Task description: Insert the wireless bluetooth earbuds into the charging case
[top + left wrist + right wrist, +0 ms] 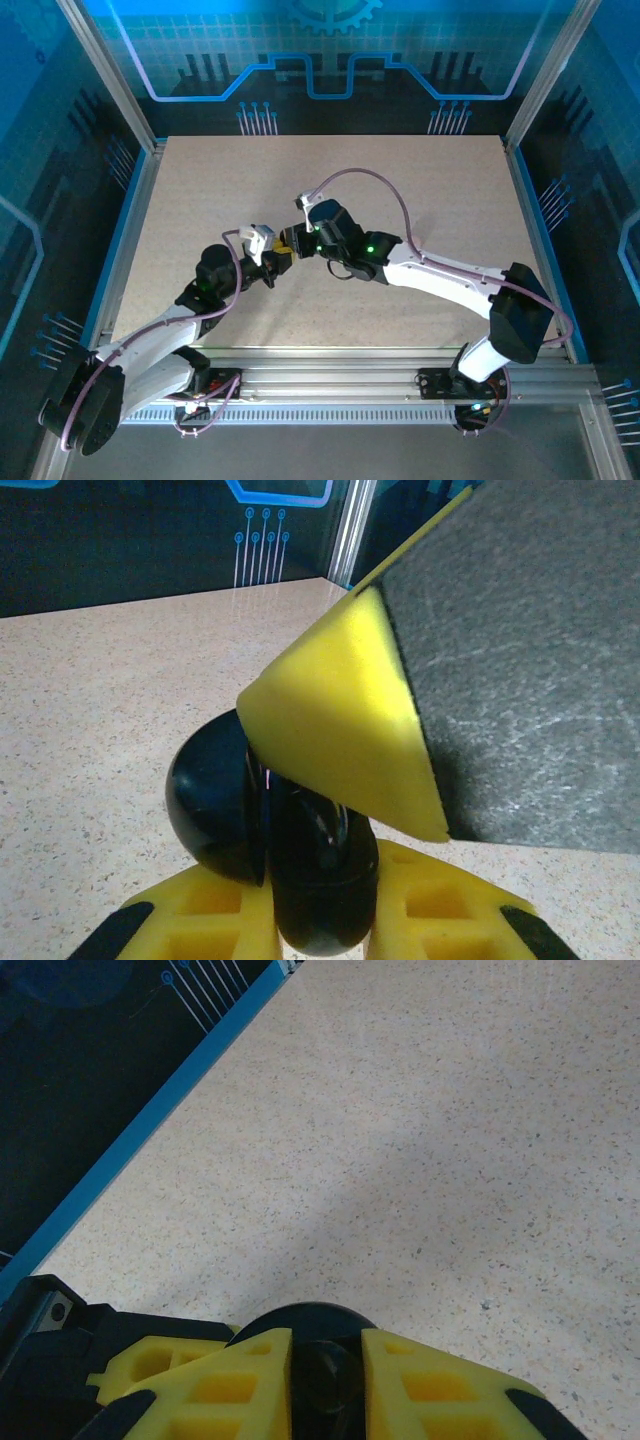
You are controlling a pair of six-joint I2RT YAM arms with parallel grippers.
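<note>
Scene: two arms meeting over the middle of a speckled beige worktop (420, 180), gripper tips almost together.
Left gripper (320, 875): clenched on a glossy black round charging case (320, 905), one yellow foam finger on each side of it; what looks like the open lid (215, 800) standing just left of the grip.
Right gripper (327, 1340): fingers drawn close, with a small dark glossy shape (325, 1375) in the narrow gap; cannot tell whether grasped or simply the case lying beneath.
Black earbud: not clearly made out; at best that dark shape between the right gripper's fingers, directly above the left gripper's hold.
Step in hand, as a judgement: seating an earbud in its socket.
Doing it well: case held level and steady; slow, straight descent with the stem lined up to the socket; release only once seated; no knock against the lid.
Left wrist view adds: side-on look at the right gripper's yellow-and-black finger (340, 750), its tip touching the mouth of the case.
Right wrist view adds: slanting look into the finger gap, with the left gripper's body just beside it, lower left.
Top view adds: the overall arm layout; the case too small to read.
</note>
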